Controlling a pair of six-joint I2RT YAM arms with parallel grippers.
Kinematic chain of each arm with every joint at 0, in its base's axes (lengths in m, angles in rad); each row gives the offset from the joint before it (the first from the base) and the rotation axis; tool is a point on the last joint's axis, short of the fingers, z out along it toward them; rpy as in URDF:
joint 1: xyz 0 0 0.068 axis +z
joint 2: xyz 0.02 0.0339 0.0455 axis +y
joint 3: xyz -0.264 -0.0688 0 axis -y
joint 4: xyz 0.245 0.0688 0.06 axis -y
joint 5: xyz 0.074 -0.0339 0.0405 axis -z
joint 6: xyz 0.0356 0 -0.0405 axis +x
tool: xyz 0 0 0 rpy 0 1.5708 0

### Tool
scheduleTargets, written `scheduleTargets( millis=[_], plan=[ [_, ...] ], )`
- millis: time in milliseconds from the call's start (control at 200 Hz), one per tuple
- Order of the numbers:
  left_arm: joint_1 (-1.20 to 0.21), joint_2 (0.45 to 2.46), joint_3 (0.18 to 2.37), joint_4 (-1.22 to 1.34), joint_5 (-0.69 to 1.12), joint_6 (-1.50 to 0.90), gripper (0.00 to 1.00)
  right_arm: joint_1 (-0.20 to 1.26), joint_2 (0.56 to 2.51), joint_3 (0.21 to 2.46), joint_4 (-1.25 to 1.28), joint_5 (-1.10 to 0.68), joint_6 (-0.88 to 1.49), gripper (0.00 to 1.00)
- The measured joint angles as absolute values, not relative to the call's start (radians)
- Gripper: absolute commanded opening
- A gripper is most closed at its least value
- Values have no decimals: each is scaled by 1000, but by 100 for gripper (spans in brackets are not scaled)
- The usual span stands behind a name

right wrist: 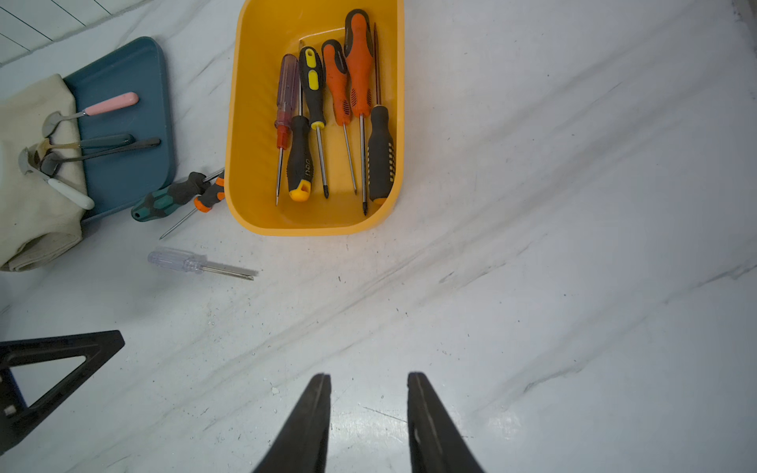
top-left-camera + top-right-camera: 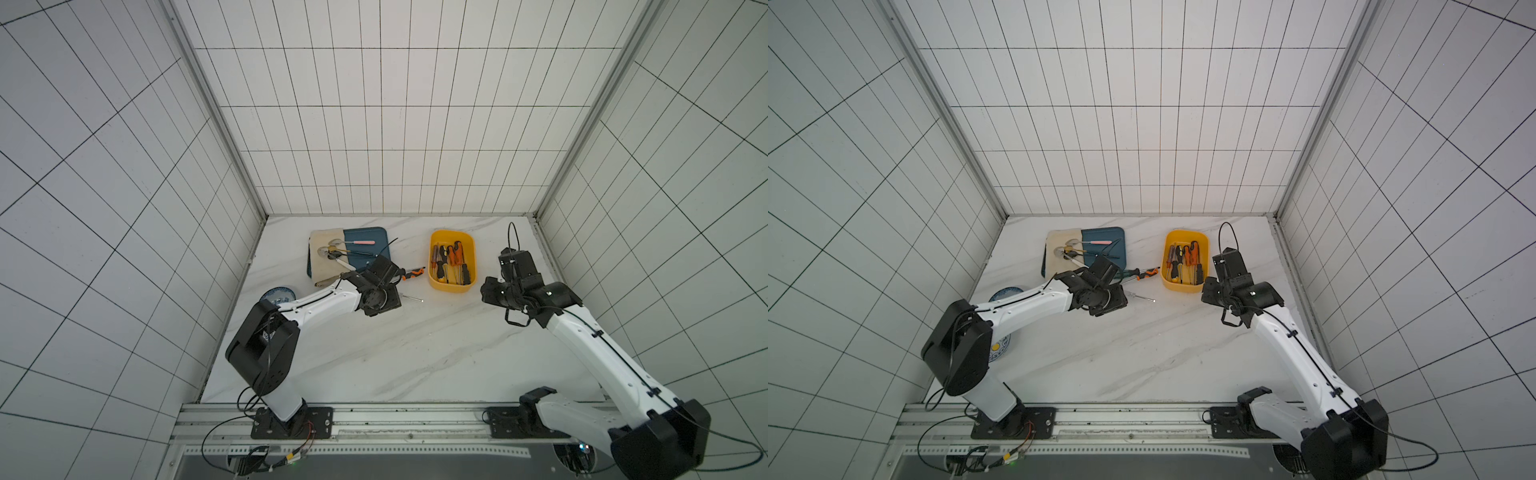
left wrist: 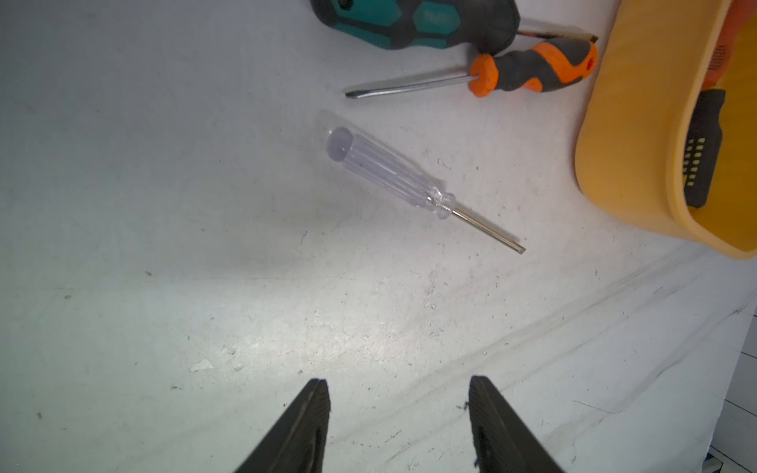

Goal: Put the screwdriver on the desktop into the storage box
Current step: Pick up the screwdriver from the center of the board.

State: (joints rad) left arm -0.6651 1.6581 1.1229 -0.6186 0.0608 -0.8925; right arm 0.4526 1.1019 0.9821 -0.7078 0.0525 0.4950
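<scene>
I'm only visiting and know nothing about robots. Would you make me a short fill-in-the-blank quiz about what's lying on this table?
1. ____ screwdrivers lie on the desktop outside the storage box.
2. The lone screwdriver, touching no other, has a ____ handle.
3. The pink-handled spoon lies partly on a dark ____ tray.
4. The left end effector, its fingers apart, holds ____.

Missing words: three; clear; blue; nothing.
</scene>
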Motion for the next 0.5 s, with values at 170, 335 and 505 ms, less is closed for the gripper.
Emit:
scheduleTargets(
  millis=[170, 335, 505],
  plan=[
    [-604, 1780, 1223, -638, 81, -940, 58, 456, 1002, 853, -678, 53, 527, 35],
    [-569, 1879, 1300, -664, 88, -978, 58, 458, 973, 813, -678, 52, 543, 35],
    [-561, 1939, 1380, -679, 102, -1003, 58, 458, 967, 792, -674, 52, 553, 35]
  ],
)
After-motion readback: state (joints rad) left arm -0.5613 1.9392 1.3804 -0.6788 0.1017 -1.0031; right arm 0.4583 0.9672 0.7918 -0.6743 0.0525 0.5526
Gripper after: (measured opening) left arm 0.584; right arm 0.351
